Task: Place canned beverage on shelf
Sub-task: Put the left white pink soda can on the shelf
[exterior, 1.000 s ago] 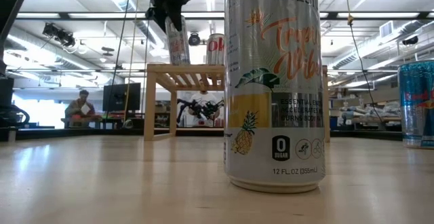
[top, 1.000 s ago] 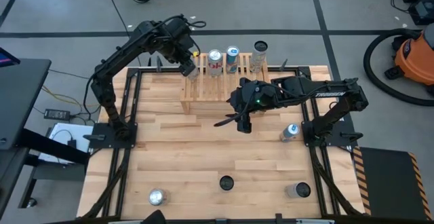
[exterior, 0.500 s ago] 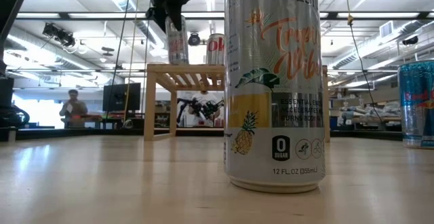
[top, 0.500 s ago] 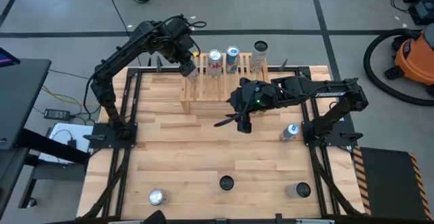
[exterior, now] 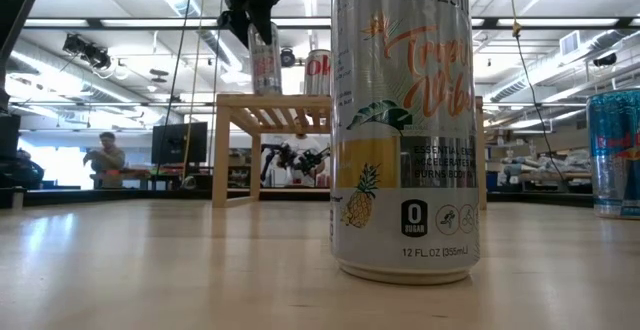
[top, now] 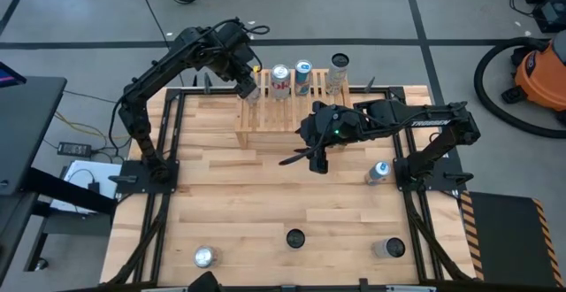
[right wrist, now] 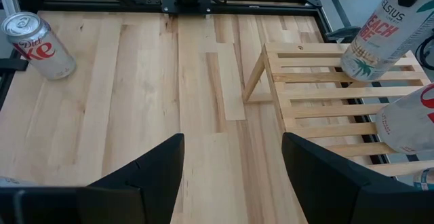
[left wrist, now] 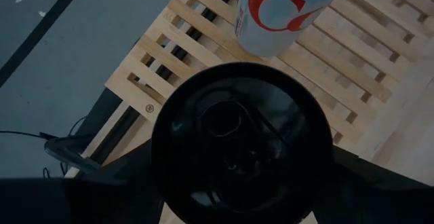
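— Wood slats first: your shelf (top: 292, 102) stands at the table's (top: 221, 195) far edge, and three cans stand on it: the Diet Coke can (top: 281, 81), the blue can (top: 303, 77) beside it, and the end can (top: 338, 73) nearest the shelf's right end. How far would you say you are?

— Well along, I'd judge, but not finished. Your left gripper (top: 248, 87) is over the shelf's left end, clamped on the peach can (exterior: 264, 60), whose base sits at or just above the slats; you can't tell which from the low view. Letting go and lifting clear are left to do.

— And after that?

— Four more cans wait on the table: the blue can (top: 378, 172) near the right edge and three along the near edge, the near-left can (top: 205, 256), the middle can (top: 295, 238) and the near-right can (top: 390, 249). Your right gripper (top: 309, 157) hangs over the table's middle, in front of the shelf, fingers spread and carrying nothing.

— What can you read?

— The peach can says "CELSIUS" and "PEACH" in the right wrist view. Close to the low camera, the middle can reads "CELSI…", "0 SUGAR" and "12 FL.OZ (355mL)", with a pineapple drawn on it. The near-left can shows "Diet Coke" lettering in the right wrist view.
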You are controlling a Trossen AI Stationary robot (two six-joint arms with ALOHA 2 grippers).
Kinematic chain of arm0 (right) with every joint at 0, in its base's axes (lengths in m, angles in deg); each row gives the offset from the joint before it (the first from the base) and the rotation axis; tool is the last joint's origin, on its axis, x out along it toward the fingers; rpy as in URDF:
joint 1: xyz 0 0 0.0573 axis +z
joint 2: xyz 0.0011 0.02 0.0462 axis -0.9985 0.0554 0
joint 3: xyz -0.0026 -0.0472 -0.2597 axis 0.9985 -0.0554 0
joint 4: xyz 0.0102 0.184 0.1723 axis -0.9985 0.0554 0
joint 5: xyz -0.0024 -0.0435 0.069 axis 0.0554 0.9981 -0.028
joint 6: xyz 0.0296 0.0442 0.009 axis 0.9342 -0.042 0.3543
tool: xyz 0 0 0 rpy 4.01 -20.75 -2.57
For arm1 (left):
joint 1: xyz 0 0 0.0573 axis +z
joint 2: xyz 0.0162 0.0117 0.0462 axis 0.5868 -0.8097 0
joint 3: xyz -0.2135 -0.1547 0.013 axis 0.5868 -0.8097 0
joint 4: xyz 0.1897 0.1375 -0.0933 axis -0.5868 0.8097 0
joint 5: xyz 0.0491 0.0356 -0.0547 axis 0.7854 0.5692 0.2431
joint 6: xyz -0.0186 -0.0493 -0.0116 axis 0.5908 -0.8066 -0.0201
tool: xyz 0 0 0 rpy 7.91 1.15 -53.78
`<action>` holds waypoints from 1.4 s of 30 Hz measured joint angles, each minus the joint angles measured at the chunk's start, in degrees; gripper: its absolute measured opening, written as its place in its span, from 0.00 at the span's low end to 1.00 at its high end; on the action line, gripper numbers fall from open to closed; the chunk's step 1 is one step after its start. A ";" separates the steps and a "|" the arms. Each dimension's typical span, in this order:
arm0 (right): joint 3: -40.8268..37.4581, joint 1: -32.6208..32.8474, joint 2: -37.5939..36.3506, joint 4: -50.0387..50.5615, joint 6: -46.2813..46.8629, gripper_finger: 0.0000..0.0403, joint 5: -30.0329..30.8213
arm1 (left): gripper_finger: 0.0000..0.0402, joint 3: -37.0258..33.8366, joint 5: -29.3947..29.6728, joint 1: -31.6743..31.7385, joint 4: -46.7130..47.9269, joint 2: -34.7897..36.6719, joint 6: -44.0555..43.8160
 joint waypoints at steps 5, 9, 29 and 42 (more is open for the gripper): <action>0.00 0.00 0.00 -0.01 -0.01 0.64 0.01 | 0.71 -0.02 0.02 0.17 0.00 -0.12 0.13; 0.00 0.00 0.00 -0.01 0.00 0.64 -0.19 | 0.71 -0.02 0.16 0.17 0.51 -1.15 0.46; 0.00 0.00 0.00 0.12 0.42 0.64 -1.77 | 0.71 0.11 0.01 -0.04 0.61 -3.09 0.97; 0.00 0.00 0.00 0.12 0.55 0.64 -1.82 | 0.71 0.02 0.00 -0.04 0.74 -3.17 0.97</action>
